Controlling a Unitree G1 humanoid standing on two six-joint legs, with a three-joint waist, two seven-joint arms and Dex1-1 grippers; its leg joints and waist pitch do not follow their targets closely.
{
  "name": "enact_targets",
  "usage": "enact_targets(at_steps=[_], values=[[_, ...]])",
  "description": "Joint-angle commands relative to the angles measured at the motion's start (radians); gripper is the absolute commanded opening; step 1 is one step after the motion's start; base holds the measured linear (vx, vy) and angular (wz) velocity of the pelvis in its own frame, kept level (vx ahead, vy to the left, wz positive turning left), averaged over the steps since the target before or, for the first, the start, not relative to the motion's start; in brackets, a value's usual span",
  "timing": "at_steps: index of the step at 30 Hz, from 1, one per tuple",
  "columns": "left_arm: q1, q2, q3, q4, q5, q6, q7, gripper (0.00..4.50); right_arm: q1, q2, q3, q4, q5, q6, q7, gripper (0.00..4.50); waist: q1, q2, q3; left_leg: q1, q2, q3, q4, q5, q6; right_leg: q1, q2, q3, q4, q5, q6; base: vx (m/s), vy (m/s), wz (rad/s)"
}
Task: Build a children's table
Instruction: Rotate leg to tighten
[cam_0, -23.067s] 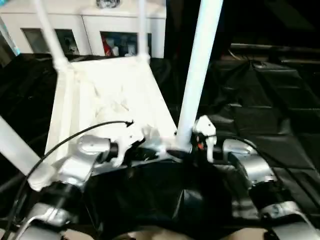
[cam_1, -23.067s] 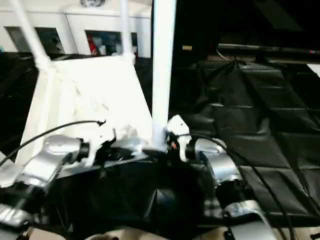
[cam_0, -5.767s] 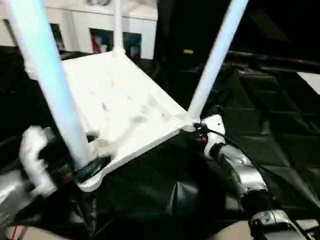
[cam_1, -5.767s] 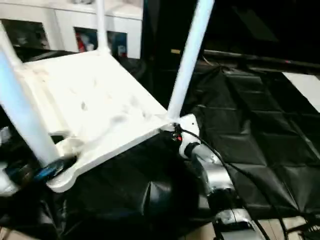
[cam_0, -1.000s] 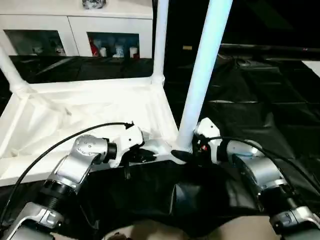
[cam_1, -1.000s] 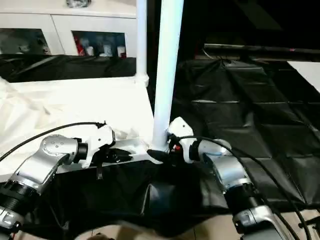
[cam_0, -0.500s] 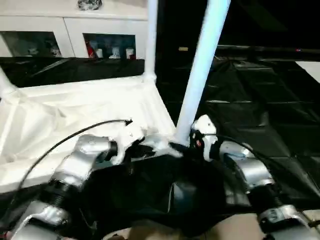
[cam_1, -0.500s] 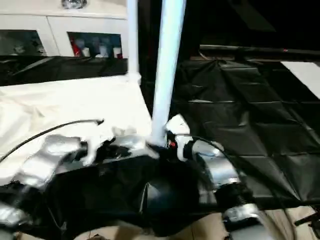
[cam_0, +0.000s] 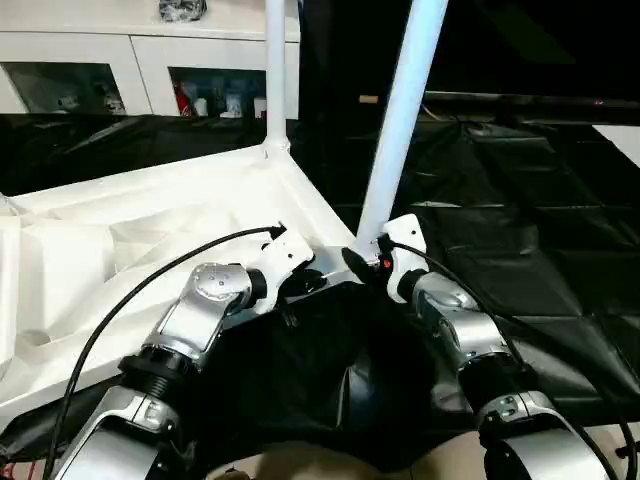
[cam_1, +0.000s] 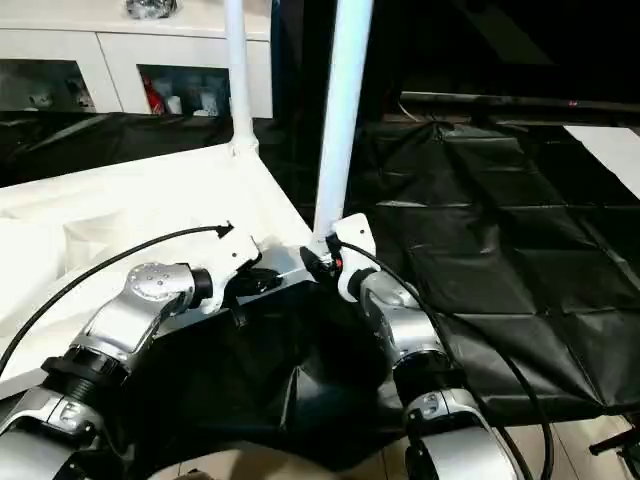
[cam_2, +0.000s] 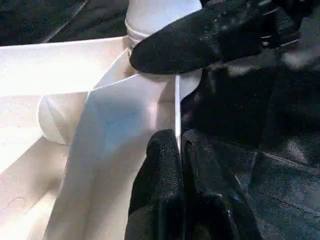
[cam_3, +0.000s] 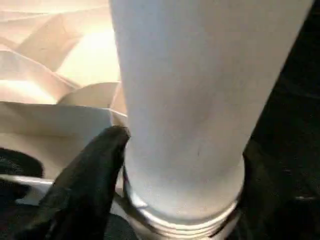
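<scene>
Two grippers meet at the near right corner of the upturned tabletop (cam_0: 150, 215), which lies ribs-up on black sheeting (cam_0: 520, 200) and fills the left half of our head view, from about 9 o'clock in to the centre. A cabinet (cam_0: 150, 60) stands behind it at 11 o'clock.

Our left gripper (cam_2: 177, 150) is pinched together on the thin edge wall of the tabletop, one finger inside and one outside, just beside the corner socket. In the head view it sits at the picture's centre, its cable arching back toward 9 o'clock.

A far leg (cam_0: 274, 70) rises at 12 o'clock from the back corner. The near leg (cam_0: 400, 120) stands in the corner socket, leaning a little toward 1 o'clock. Our right gripper (cam_0: 365, 262) is clamped around its base; one black finger (cam_3: 85, 185) presses the tube right above the threaded collar, the other wraps the far side.

We judge the step in hand to be seating this leg. To do it well we should keep the left grip firm so the tabletop cannot pivot or lift, hold the tube low near the collar, bring it square to the socket before turning or pushing, and stop if the threads bind, since the lean suggests it could cross-thread.
</scene>
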Motion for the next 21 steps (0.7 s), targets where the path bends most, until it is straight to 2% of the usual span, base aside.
enact_targets(at_steps=[1, 3, 5, 8, 9, 11, 12, 13, 17, 21], values=[[-0.008, -0.039, -0.047, -0.027, -0.038, -0.056, -0.043, 0.00, 0.007, 0.069, 0.143, -0.048, 0.029, -0.008, 0.208, 3.73, 0.006, 0.011, -0.056, 0.005, 0.055, -0.034, -0.071, -0.235, 0.007, 0.039, -0.099, 0.062, -0.094, -0.285, -0.169, 0.000, 0.000, 0.00], [0.007, -0.014, -0.047, -0.043, -0.050, -0.061, -0.090, 0.00, 0.009, 0.034, 0.148, -0.064, 0.025, -0.018, 0.244, 3.86, 0.006, 0.008, -0.057, 0.003, 0.056, -0.034, -0.072, -0.231, 0.012, 0.040, -0.098, 0.061, -0.093, -0.276, -0.173, 0.000, 0.000, 0.00], [0.020, 0.008, -0.047, -0.055, -0.060, -0.064, -0.129, 0.00, 0.010, 0.002, 0.151, -0.076, 0.020, -0.022, 0.277, 3.99, 0.004, 0.014, -0.057, 0.003, 0.057, -0.035, -0.072, -0.235, 0.012, 0.041, -0.098, 0.060, -0.092, -0.270, -0.180, 0.000, 0.000, 0.00], [0.041, 0.054, -0.049, -0.077, -0.080, -0.071, -0.211, 0.00, 0.016, -0.067, 0.164, -0.102, 0.013, -0.031, 0.360, 3.99, 0.002, 0.012, -0.056, 0.005, 0.058, -0.033, -0.072, -0.239, 0.016, 0.038, -0.096, 0.061, -0.092, -0.271, -0.188, 0.000, 0.000, 0.00], [0.041, 0.054, -0.049, -0.077, -0.080, -0.071, -0.211, 0.00, 0.016, -0.067, 0.164, -0.102, 0.013, -0.031, 0.360, 3.99, 0.004, 0.014, -0.057, 0.005, 0.060, -0.033, -0.071, -0.237, 0.015, 0.039, -0.097, 0.061, -0.091, -0.262, -0.191, 0.000, 0.000, 0.00], [0.065, 0.106, -0.043, -0.103, -0.110, -0.085, -0.311, 0.00, 0.034, -0.149, 0.183, -0.157, 0.020, -0.035, 0.502, 3.99, 0.006, 0.014, -0.057, 0.005, 0.059, -0.032, -0.071, -0.235, 0.018, 0.040, -0.095, 0.060, -0.089, -0.247, -0.195, 0.000, 0.000, 0.00], [0.068, 0.111, -0.042, -0.106, -0.113, -0.087, -0.322, 0.00, 0.036, -0.157, 0.185, -0.163, 0.021, -0.035, 0.517, 3.99, 0.010, 0.014, -0.058, 0.003, 0.060, -0.032, -0.071, -0.224, 0.027, 0.043, -0.095, 0.060, -0.088, -0.225, -0.196, 0.000, 0.000, 0.00], [0.073, 0.123, -0.036, -0.114, -0.125, -0.077, -0.345, 0.00, 0.043, -0.181, 0.192, -0.182, 0.024, -0.028, 0.561, 3.99, 0.013, 0.014, -0.057, 0.004, 0.062, -0.029, -0.071, -0.216, 0.034, 0.040, -0.091, 0.060, -0.085, -0.200, -0.201, 0.000, 0.000, 0.00], [0.082, 0.145, -0.024, -0.126, -0.150, -0.068, -0.386, 0.00, 0.052, -0.219, 0.205, -0.210, 0.028, -0.014, 0.635, 3.99, 0.022, 0.012, -0.060, 0.001, 0.062, -0.027, -0.068, -0.190, 0.038, 0.042, -0.094, 0.060, -0.079, -0.175, -0.215, 0.000, 0.000, 0.00], [0.093, 0.173, -0.013, -0.140, -0.179, -0.055, -0.442, 0.00, 0.059, -0.253, 0.218, -0.245, 0.050, 0.018, 0.711, 3.99, 0.024, 0.010, -0.056, 0.002, 0.062, -0.028, -0.069, -0.206, 0.036, 0.040, -0.094, 0.059, -0.085, -0.231, -0.204, 0.000, 0.000, 0.00]])
